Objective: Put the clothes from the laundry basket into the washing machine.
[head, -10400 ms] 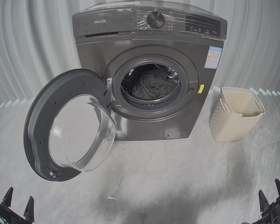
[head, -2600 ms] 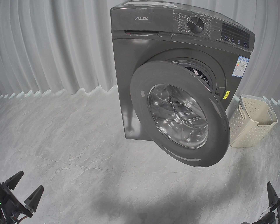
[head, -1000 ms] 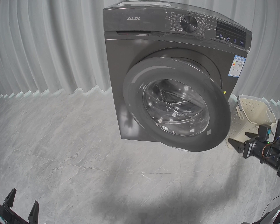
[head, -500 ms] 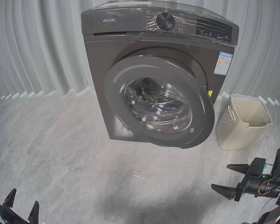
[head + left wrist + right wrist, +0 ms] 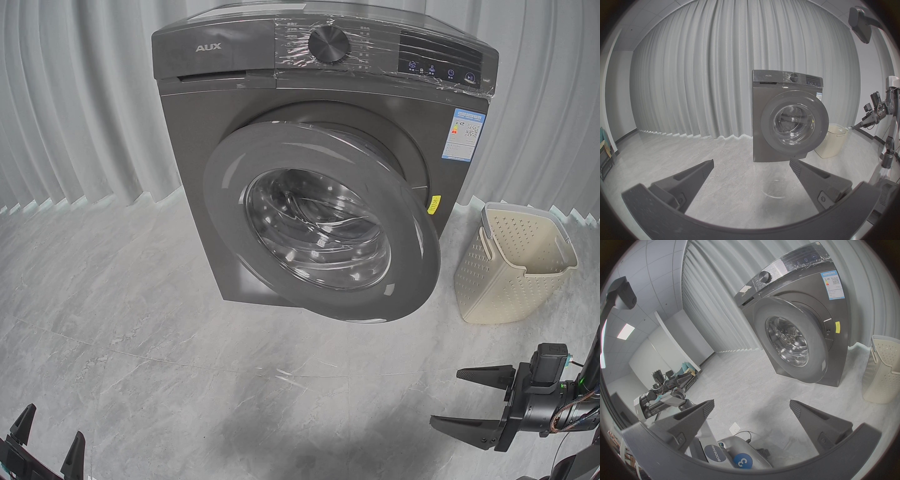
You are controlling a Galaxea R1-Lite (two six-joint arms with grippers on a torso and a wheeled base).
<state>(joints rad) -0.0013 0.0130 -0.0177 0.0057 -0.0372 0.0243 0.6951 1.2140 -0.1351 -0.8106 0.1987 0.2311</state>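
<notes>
Near: left gripper (image 5: 53, 424), fingers spread wide, low and well in front of the washing machine (image 5: 300, 106), as 0.5 s ago. Right gripper (image 5: 445, 398), likewise wide w/ nothing between its fingers, in front of the machine's right side; 1.0 s ago we saw it by the laundry basket (image 5: 494, 281), since drawn back. Mid: door (image 5: 228, 206) ajar, nearly covering the opening; 10.4 s ago it stood fully open, clothes in the drum. Through the glass we cannot tell the clothes now. Far: basket upright on the floor (image 5: 156, 325), just right of the machine; curtain (image 5: 75, 100) behind.
</notes>
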